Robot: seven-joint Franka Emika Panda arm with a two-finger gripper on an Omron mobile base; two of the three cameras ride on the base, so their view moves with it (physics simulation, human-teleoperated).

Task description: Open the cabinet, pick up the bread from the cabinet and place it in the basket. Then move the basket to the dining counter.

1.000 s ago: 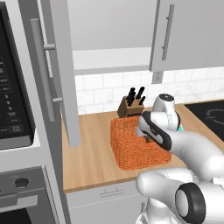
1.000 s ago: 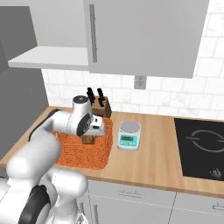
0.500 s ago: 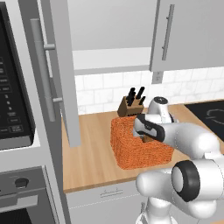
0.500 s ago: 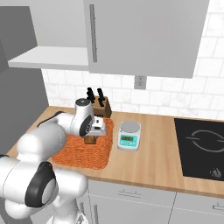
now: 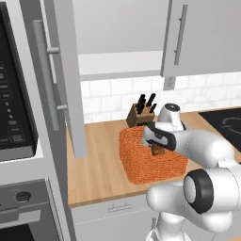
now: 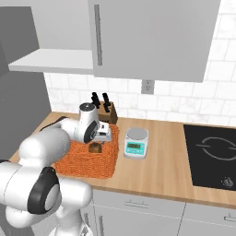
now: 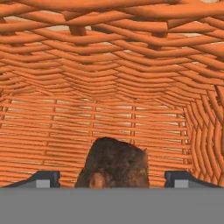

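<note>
The orange woven basket (image 5: 136,164) (image 6: 83,163) stands on the wooden worktop. My gripper (image 5: 158,147) (image 6: 97,144) (image 7: 113,180) reaches down into it. The bread (image 5: 157,151) (image 6: 95,148) (image 7: 114,164), a small dark brown lump, lies between the fingertips (image 7: 43,178) over the basket's woven floor (image 7: 109,100). The fingers are spread wide, with a gap on each side of the bread, so the gripper is open. The cabinet's door (image 5: 63,70) is swung open, its bar handle (image 5: 46,75) faces me, and the white shelf (image 5: 117,63) (image 6: 50,60) is bare.
A knife block (image 5: 140,114) (image 6: 107,110) stands behind the basket against the white tiles. A small kitchen scale (image 6: 136,143) sits to the basket's right, then a black cooktop (image 6: 212,156). A shut wider cabinet (image 5: 202,37) (image 6: 152,37) hangs above. Oven column (image 5: 14,117) at left.
The hand has shifted a little to the left and lower into the basket, taking the bread with it. The basket and the cabinet door have stayed put.
</note>
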